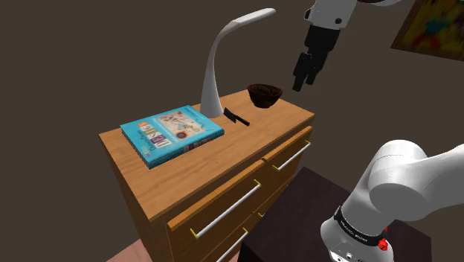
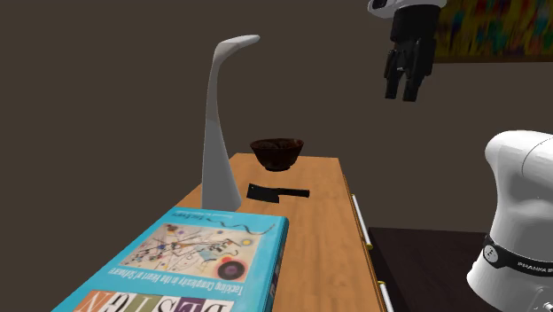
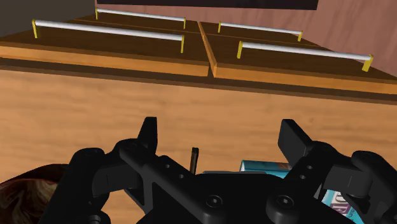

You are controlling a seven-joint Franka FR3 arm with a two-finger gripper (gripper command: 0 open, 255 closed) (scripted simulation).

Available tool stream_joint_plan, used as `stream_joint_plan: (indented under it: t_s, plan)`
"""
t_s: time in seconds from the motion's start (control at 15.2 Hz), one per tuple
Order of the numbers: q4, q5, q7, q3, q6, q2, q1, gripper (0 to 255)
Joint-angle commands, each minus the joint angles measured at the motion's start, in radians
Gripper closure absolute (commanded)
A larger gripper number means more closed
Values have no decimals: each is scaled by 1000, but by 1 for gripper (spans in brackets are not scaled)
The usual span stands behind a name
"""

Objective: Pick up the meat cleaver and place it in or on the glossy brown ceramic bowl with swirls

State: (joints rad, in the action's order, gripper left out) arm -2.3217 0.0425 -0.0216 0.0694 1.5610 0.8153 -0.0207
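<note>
The gripper (image 1: 300, 80) hangs wide open and empty above the dresser (image 1: 171, 175), while the black meat cleaver (image 1: 236, 117) lies flat between the lamp (image 1: 216, 74) and the brown bowl (image 1: 264, 94); stiff, thin and probably blade-heavy, it is best pinched across its handle.

The arm (image 1: 401, 175) is glossy white, with rounded links. A dark ring (image 1: 355, 223) bands it, bearing small white lettering, perhaps a maker's name. Beside the ring sits a red spot (image 1: 384, 244). The gripper (image 1: 301, 83) is black and blocky.
</note>
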Motion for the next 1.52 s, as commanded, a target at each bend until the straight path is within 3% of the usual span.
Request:
stream_joint_plan:
  t_s: [0.0,0.73,1.45]
  plan:
    - [0,0,0,0,0,0,0,0]
    - [22,0,37,3,311,-355,-3,0]
    - [208,-10,63,10,518,-771,-2,0]
